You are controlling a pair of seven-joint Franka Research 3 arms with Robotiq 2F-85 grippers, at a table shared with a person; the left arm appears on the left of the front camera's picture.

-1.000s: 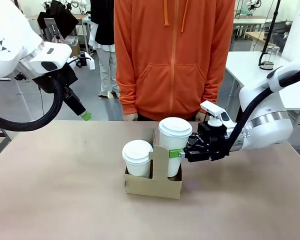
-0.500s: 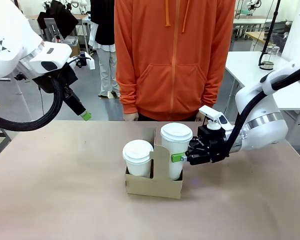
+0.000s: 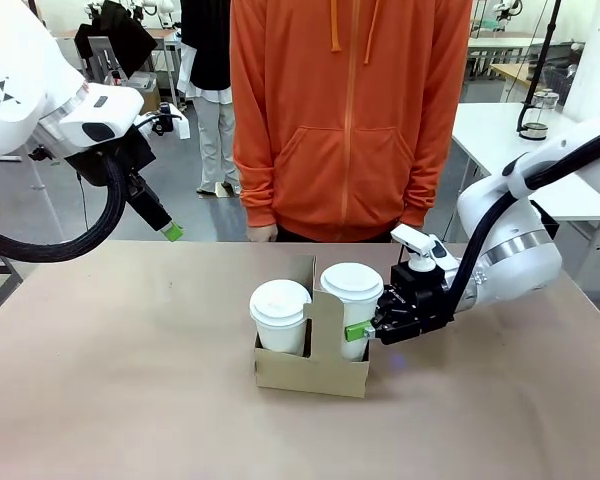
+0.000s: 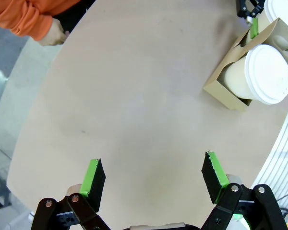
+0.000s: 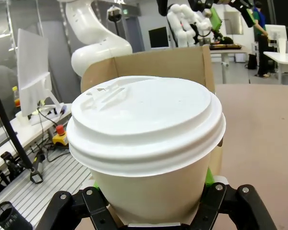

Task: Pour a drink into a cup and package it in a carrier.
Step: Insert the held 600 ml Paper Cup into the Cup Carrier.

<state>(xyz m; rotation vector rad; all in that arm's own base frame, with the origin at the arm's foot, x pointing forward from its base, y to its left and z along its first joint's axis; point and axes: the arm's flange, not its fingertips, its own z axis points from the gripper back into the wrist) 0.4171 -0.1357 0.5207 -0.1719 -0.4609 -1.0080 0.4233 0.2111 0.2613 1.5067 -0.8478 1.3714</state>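
- The right gripper [image 3: 363,331] is clamped on the cup [image 3: 351,308]; a green pad is pressed to the cup wall just below the lid, and in the right wrist view the cup [image 5: 146,143] is seen held between both fingers.
- That cup is in the carrier's [image 3: 311,368] pocket at 3 o'clock of the handle panel [image 3: 325,322]; how fully it is bottomed cannot be told.
- A second cup [image 3: 280,315] is seated in the pocket at 9 o'clock of the panel.
- The left gripper [image 4: 153,179] is held spread wide with nothing between its pads, high above the table [image 3: 130,380] at about 10 o'clock of the carrier.
- A person's hand [image 3: 260,233] rests at the far table edge, at 12 o'clock of the carrier, well apart from it.
- No pitcher is seen on this table, so the step in hand is judged to be packaging, nearly done.
- The next move is judged to call for the cup to be lowered any way it may still have to go, then the jaws to be released, then the gripper drawn back toward 3 o'clock without the cup or carrier being dragged along.
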